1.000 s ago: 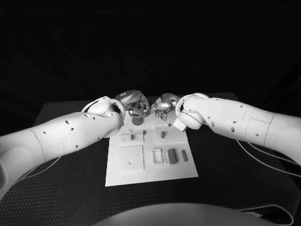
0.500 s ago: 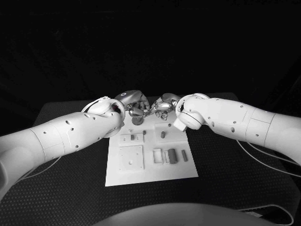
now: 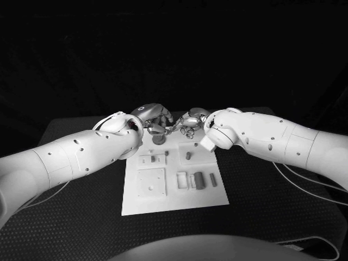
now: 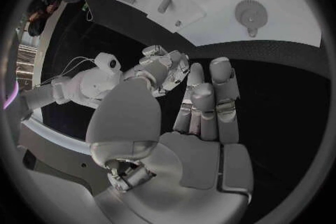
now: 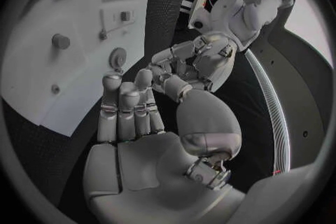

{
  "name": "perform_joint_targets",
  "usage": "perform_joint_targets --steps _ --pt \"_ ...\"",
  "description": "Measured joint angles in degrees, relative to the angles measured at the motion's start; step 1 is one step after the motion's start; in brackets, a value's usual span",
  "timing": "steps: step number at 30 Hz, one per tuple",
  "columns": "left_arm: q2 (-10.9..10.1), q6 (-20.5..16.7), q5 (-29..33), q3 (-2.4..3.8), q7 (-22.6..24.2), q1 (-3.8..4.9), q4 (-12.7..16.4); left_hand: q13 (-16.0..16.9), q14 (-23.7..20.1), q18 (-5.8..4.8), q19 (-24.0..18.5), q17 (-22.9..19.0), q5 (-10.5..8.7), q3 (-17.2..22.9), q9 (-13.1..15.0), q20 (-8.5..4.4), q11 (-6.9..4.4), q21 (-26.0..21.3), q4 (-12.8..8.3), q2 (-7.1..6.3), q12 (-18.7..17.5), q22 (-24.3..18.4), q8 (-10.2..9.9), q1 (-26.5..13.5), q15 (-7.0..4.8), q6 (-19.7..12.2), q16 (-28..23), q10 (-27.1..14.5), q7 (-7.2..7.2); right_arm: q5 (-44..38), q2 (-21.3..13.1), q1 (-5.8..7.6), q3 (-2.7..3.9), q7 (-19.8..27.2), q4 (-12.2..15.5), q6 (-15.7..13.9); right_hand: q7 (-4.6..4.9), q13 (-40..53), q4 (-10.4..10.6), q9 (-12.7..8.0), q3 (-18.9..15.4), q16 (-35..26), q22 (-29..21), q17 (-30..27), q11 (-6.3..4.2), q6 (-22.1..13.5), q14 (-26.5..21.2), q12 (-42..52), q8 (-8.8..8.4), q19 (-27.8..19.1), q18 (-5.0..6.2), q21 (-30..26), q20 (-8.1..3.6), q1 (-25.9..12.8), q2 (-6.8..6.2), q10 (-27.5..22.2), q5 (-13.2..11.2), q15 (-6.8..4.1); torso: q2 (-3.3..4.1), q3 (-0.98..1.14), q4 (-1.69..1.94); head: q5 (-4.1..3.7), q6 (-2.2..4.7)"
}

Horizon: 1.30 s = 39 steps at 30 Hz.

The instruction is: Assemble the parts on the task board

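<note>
Left hand (image 3: 153,120) and right hand (image 3: 189,120) met fingertip to fingertip above far end of task board (image 3: 174,198), likely passing small part. Left hand empty; cannot tell right hand's state.

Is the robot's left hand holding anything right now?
No. The left hand meets the right hand fingertip to fingertip, holding nothing.

White task board (image 3: 178,198), grey parts (image 3: 199,179), black table (image 3: 80,217), silver hands, white arms.

The left robot hand (image 4: 203,117) meets the right robot hand (image 4: 164,67) above the task board (image 4: 231,11).
</note>
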Motion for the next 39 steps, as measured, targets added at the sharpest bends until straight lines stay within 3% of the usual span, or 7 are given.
perform_joint_targets --steps 9,13,16,22,25,31,39 --pt "-1.4 -2.4 0.1 -0.03 1.1 -0.01 0.8 0.5 -1.0 0.30 -0.9 0.1 -1.43 -0.4 0.0 0.92 0.99 -0.7 0.9 -2.11 0.0 0.0 -0.9 0.6 1.04 -3.8 -0.3 -3.6 1.19 1.4 -0.5 0.01 0.00 0.0 -0.8 -0.1 0.00 0.0 0.0 0.0 0.0 0.0 0.0 0.0 0.00 0.0 0.0 0.0 0.00 0.0 0.06 0.2 0.01 0.0 -0.01 0.0 -0.2 0.02 0.01 -0.01 -0.03 -0.17 0.13" --pt "-1.7 -3.9 -0.2 -0.06 1.7 -0.01 1.1 0.5 -3.0 0.60 -2.5 -0.2 -4.58 -0.5 1.2 2.44 1.97 -2.0 0.9 -2.55 0.0 0.0 1.0 0.6 2.11 -2.0 -1.3 -6.9 2.06 3.0 -0.6 0.01 0.00 0.0 -0.9 -0.4 0.00 0.0 0.0 0.0 0.0 0.0 0.0 0.0 0.00 0.0 0.1 0.0 0.00 0.1 0.09 0.2 0.09 0.0 -0.01 0.0 -0.2 0.09 0.00 -0.01 0.00 -0.24 0.21" --pt "-1.7 -5.2 -1.5 -0.08 2.2 -0.01 1.4 -0.3 -4.5 0.99 -4.2 -0.6 -6.20 -0.7 2.2 2.66 1.98 -3.1 0.7 -2.55 -1.1 0.0 3.0 0.6 2.18 0.7 -2.3 -9.7 1.90 6.9 -0.7 0.01 0.00 -0.4 -0.8 -1.2 0.00 -0.1 0.0 0.0 0.0 0.0 0.0 0.0 0.00 0.0 0.1 0.0 0.00 0.1 0.10 0.2 0.09 0.3 -0.30 0.0 -0.2 0.10 0.00 -0.02 0.04 -0.29 0.34" --pt "-1.4 -8.8 -6.5 -0.16 2.9 -0.02 1.6 -1.9 -7.6 1.59 -7.0 -1.5 -10.43 -1.5 3.2 3.23 2.29 -5.8 -0.1 -3.01 -2.0 0.0 4.6 0.2 2.67 1.0 -3.7 -11.5 1.86 14.9 -1.0 0.01 0.00 -1.0 0.9 -3.5 -0.12 -0.1 0.0 0.0 0.0 0.0 0.0 0.0 0.08 0.1 0.1 0.0 0.13 0.1 0.17 0.2 0.10 0.1 -0.53 0.3 -0.2 0.10 -0.01 -0.04 0.03 -0.20 0.66" --pt "-1.1 -10.4 -8.7 -0.40 3.1 -0.02 2.1 -2.4 -8.8 1.60 -7.9 -1.8 -10.07 -2.9 3.4 3.32 2.32 -6.9 -1.0 -3.82 -1.9 -0.2 4.9 -0.7 2.61 1.0 -4.0 -11.4 1.94 17.2 -0.9 0.01 0.00 -1.2 1.1 -4.5 -0.20 -0.1 0.0 0.0 0.0 0.0 0.0 0.0 0.00 0.2 0.3 0.0 0.17 0.1 0.20 0.2 0.10 0.1 -0.53 0.4 -0.2 -0.04 -0.03 -0.04 0.00 -0.15 0.87" --pt "-0.4 -13.0 -11.0 -0.52 3.2 -0.05 2.9 -1.6 -9.1 1.17 -7.4 -1.2 -9.74 -3.6 3.5 2.79 1.59 -7.5 -1.8 -3.82 1.0 -0.3 5.1 -0.7 2.33 1.0 -3.0 -9.3 1.58 19.5 -0.9 -0.01 0.00 -1.3 1.3 -6.1 -0.19 -0.1 0.0 0.0 0.0 0.0 0.0 0.0 0.00 0.2 0.4 0.0 0.23 0.1 0.23 0.2 0.11 0.1 -0.53 0.4 -0.2 0.02 -0.04 -0.03 -0.03 0.02 1.31" --pt "-0.1 -13.8 -13.0 -0.51 2.9 -0.05 3.6 3.5 -8.6 0.57 -4.9 0.1 -9.49 -3.6 4.1 1.24 0.23 -7.6 -1.7 -3.50 10.7 0.0 7.2 -0.3 0.59 3.2 -0.4 -8.8 -0.13 20.7 -0.8 -0.15 0.00 -1.4 1.8 -7.1 -0.19 0.0 -0.1 0.0 -0.1 0.0 0.0 0.0 0.00 0.2 0.4 0.0 0.29 0.1 0.24 0.2 0.11 0.0 -0.54 0.4 -0.2 0.04 -0.01 0.05 -0.11 0.11 1.65"
